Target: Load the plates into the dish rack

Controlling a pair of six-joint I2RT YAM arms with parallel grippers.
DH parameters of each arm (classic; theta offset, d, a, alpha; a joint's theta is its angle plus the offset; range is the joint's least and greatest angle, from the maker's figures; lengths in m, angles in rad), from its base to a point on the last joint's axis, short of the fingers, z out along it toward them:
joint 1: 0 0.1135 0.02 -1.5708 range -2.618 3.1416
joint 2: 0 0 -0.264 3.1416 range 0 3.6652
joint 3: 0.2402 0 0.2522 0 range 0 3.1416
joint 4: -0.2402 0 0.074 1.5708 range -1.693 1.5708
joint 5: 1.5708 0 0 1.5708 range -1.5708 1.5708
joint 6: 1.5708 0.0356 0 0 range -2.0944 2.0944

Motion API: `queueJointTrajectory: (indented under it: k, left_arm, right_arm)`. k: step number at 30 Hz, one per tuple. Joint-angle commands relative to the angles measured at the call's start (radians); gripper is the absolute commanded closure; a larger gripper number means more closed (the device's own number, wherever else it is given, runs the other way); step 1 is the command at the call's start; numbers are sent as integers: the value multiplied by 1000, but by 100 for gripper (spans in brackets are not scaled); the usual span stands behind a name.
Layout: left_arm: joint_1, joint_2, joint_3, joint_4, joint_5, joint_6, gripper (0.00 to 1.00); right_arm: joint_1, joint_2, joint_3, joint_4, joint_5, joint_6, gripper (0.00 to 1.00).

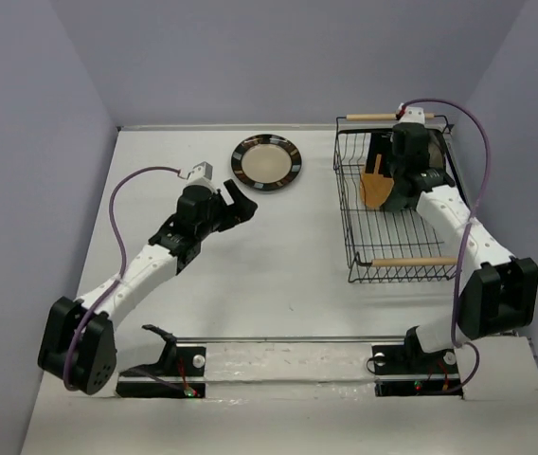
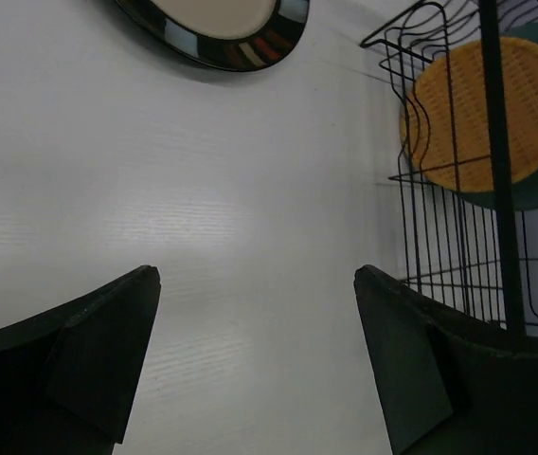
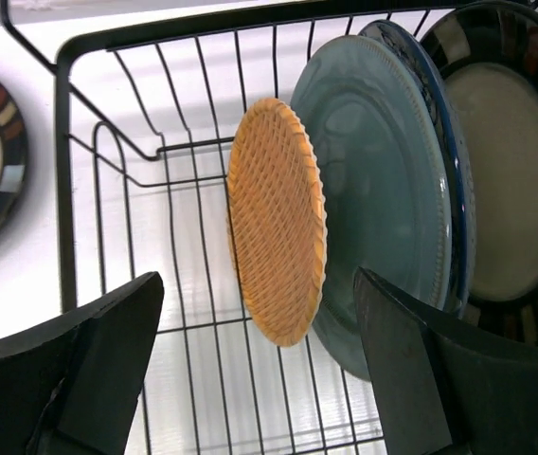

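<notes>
Four of the five plates are in the dish rack [image 1: 349, 227] and standing on edge. From the right wrist view the order is the wicker plate [image 3: 277, 223], then the teal plate [image 3: 383, 190], a blue-patterned plate [image 3: 460, 204] showing only its rim, and one striped plate [image 3: 511, 180] at the far end. On edge makes sense, since the upright wires keep each one from tipping and that's how they all fit in a row.

The right gripper [image 3: 258, 277] is up above the rack with its jaws spread open. It isn't pinching anything, and the wicker plate looks like it's propped on its own, leaning toward the teal one.

The other striped plate [image 1: 266, 163] lies flat on the tabletop [image 1: 278, 275], well left of the rack near the back wall. The left gripper [image 1: 239, 204] hovers just short of it, also spread wide and empty. My guess is that arm takes this one because it's on its side. A flat plate is awkward though — it'll probably have to catch the rim.
</notes>
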Motion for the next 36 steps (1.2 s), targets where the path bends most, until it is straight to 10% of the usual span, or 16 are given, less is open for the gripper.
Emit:
queueJointTrajectory:
  k: [1,14,21,27,30,36]
  left_arm:
    - [52,144,15,190,-87,-99,7]
    - [178,736,410,310,-9,-207,17]
    - [206,993,583,328,48,-287,39]
    - [213,1063,624,385,45,-331,65]
    - [219,1068,617,434,45,-348,94]
    - [247,866,402,638,54,-379,94]
  right_arm:
    - [-6,-114,38,-21,-73,58,13]
    - [111,-438,-201,85,-326,194,11]
    - [143,-499,-286,113,-437,245,11]
    - [143,-508,-306,119,-457,262,11]
    - [143,-513,-313,117,-469,265,11]
    - [143,-496,-290,116,-520,262,11]
